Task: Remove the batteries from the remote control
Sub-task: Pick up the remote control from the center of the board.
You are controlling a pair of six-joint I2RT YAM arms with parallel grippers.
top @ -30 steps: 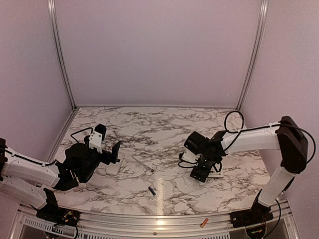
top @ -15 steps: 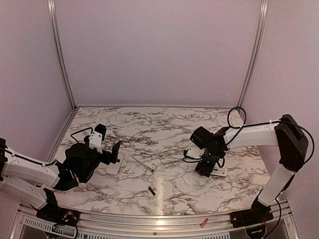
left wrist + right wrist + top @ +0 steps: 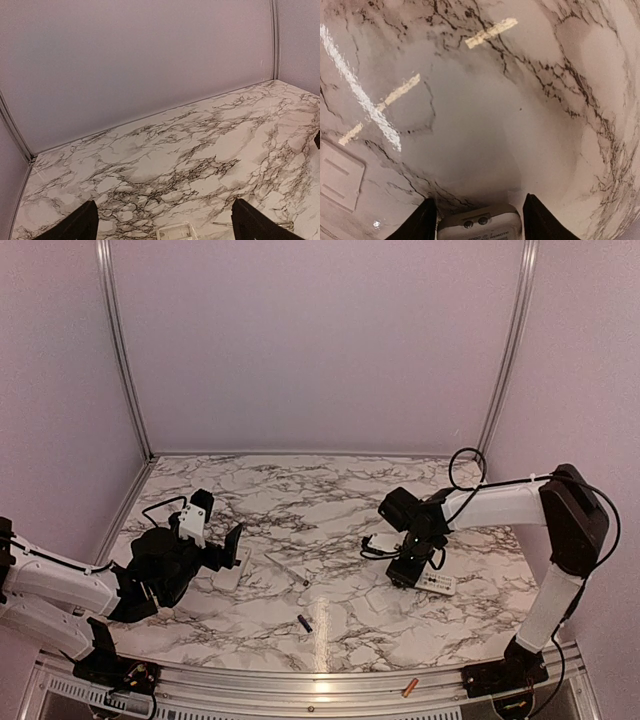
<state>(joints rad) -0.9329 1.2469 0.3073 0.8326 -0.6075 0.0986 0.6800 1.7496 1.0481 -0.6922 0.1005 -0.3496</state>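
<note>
Marble-veined desk (image 3: pixel 190 150) seen running to lilac walls (image 3: pixel 125 60), metal post (image 3: pixel 12 125) stood at its far left corner, left gripper (image 3: pixel 167 225) spread wide, pale flat piece (image 3: pixel 176 232) (cropped by the frame) laid between its fingers.

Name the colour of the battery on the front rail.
The battery is orange, clearest in the top external view.

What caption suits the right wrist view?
Right fingers straddle the end of a white remote on the marble table.

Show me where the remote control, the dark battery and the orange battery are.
remote control (image 3: pixel 480 225): right wrist view, on its rounded white end.
dark battery (image 3: pixel 304 621): top external view, on the middle of its body.
orange battery (image 3: pixel 409 687): top external view, on the middle of its body.
</note>
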